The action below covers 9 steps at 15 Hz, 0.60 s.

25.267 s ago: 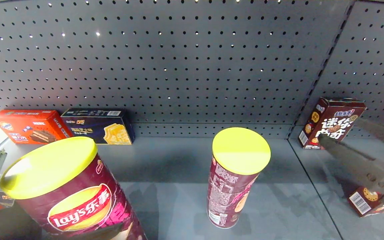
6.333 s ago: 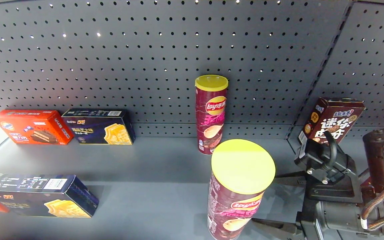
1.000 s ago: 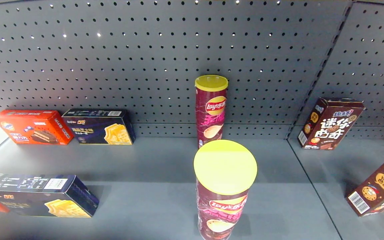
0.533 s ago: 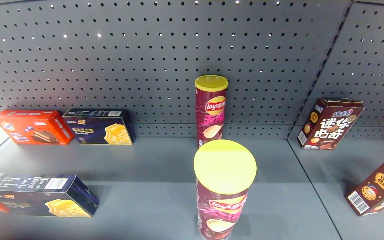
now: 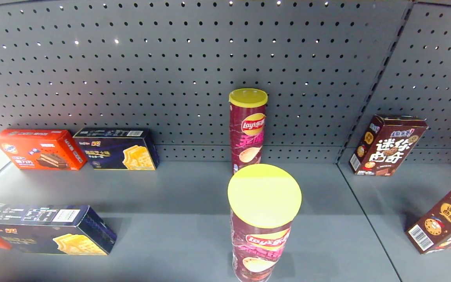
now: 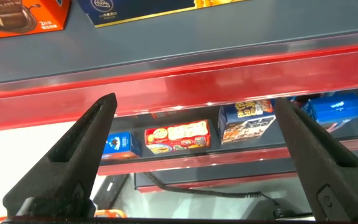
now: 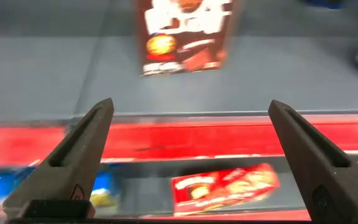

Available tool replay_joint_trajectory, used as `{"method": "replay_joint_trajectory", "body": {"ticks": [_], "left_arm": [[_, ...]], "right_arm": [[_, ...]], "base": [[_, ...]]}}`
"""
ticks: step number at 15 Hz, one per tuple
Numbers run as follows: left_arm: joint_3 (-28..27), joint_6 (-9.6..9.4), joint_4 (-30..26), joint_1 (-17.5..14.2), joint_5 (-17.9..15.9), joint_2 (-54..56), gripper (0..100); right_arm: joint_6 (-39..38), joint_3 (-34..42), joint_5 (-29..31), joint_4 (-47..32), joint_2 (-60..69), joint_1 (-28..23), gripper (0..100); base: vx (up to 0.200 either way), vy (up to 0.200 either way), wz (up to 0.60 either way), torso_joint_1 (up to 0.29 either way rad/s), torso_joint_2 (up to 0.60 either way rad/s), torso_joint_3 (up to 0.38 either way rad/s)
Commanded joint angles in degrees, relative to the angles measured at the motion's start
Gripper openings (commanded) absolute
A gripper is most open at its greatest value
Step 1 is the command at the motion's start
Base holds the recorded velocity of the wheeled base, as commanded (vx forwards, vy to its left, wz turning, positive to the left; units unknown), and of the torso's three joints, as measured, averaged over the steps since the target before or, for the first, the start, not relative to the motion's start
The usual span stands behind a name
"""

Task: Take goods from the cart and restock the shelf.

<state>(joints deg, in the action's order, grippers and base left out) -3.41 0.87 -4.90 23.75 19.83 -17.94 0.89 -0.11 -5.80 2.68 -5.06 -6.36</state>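
Left gripper [image 6: 192,106]: spread wide, empty, low and left of the front chip can [image 5: 264,219], outside the shelf's [image 5: 178,196] red lip.

Far left of that can: orange box [image 5: 37,149], rear navy box [image 5: 118,148], near navy box [image 5: 49,229], all lying flat.

Directly behind that can: rear chip can [image 5: 248,131], upright at the pegboard.

Right of that can: rear cookie box [image 5: 388,145] standing, near cookie box [image 5: 444,217] standing too.

Right gripper [image 7: 191,106]: wide, empty, low and right of that can.

Handling, my guess: the cans are light, stiff card tubes, slick and tippy. I'd grip one mid-body, below the lid, without squeezing hard. The boxes dent, so I'd take one across its narrow faces.
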Motion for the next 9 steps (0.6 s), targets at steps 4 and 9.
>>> {"method": "replay_joint_trajectory", "body": {"ticks": [4, 9], "left_arm": [[0.0, -0.16, 0.1, -0.5, 0.3, 1.9, 100], [0.0, -0.16, 0.1, -4.2, 0.6, 6.6, 100]], "right_arm": [[-0.9, 0.1, 1.3, 0.5, 4.4, 6.3, 100], [-0.8, 0.1, 1.2, 0.9, 4.4, 6.5, 100]], "base": [[0.000, 0.000, 0.00, 0.000, 0.00, 0.000], [0.000, 0.000, 0.00, 0.000, 0.00, 0.000]]}}
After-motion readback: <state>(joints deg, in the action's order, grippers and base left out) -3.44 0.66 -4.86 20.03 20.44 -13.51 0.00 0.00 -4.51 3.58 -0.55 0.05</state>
